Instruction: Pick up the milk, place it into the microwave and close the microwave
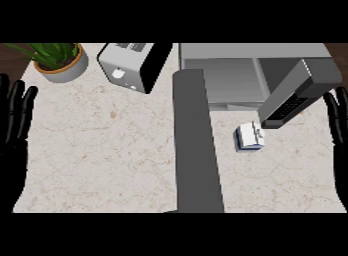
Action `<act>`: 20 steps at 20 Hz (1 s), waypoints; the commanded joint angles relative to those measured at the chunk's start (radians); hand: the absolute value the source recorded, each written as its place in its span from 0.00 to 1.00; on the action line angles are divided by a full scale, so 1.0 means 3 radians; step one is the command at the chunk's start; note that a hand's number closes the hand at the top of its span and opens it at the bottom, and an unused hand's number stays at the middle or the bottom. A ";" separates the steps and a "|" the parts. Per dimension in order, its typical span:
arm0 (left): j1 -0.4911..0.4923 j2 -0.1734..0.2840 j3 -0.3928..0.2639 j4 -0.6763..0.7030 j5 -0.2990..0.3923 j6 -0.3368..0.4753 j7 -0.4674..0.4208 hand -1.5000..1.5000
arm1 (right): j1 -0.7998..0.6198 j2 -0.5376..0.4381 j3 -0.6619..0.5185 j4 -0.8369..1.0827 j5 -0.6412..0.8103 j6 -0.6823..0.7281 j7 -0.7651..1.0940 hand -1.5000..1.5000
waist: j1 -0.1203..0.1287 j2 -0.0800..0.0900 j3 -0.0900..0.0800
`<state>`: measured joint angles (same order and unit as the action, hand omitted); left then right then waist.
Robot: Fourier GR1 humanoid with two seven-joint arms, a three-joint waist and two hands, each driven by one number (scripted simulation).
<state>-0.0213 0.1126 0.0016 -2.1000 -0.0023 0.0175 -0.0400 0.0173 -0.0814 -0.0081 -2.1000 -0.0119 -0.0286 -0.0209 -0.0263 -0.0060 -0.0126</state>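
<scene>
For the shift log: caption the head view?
Milk carton on counter before open microwave; both hands resting open.

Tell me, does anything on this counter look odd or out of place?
Nothing is spilled or broken. The microwave stands with its door swung open, and the milk carton sits on the counter in front of it. Both hands, left and right, rest open at the edges.

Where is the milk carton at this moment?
In the head view, the milk carton stands on the counter, right of centre, just in front of the open microwave and beside the lower end of its control panel.
</scene>
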 commanded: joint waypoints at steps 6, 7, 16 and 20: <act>-0.0056 0.0145 0.0163 0.0465 0.0264 -0.0315 -0.0060 0.00 | -0.0373 0.0194 0.0217 0.0062 0.1144 -0.0733 0.0556 0.00 | 0.0091 0.0028 0.0035; 0.0081 -0.0107 0.0032 0.0257 0.0785 -0.0371 0.0216 0.00 | -0.0359 0.0262 0.0249 0.0280 0.0737 -0.0513 0.0352 0.00 | 0.0132 0.0030 0.0037; 0.0824 0.0160 0.0622 -0.0439 0.1565 -0.0780 0.0498 0.00 | -0.0176 0.0270 0.0493 0.0118 0.1041 -0.0856 0.0559 0.00 | 0.0106 0.0015 0.0042; 0.1092 0.0186 0.0720 -0.0723 0.1753 -0.0881 0.0654 0.00 | -0.0057 0.0249 0.0438 0.0348 0.0993 -0.0998 0.0390 0.00 | 0.0110 0.0015 0.0043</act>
<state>0.2396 0.1544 0.1779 -2.2406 0.4545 -0.2212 0.1036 -0.0283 -0.0032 0.1556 -2.0203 0.2987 -0.3226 0.1154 0.0075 -0.0016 -0.0005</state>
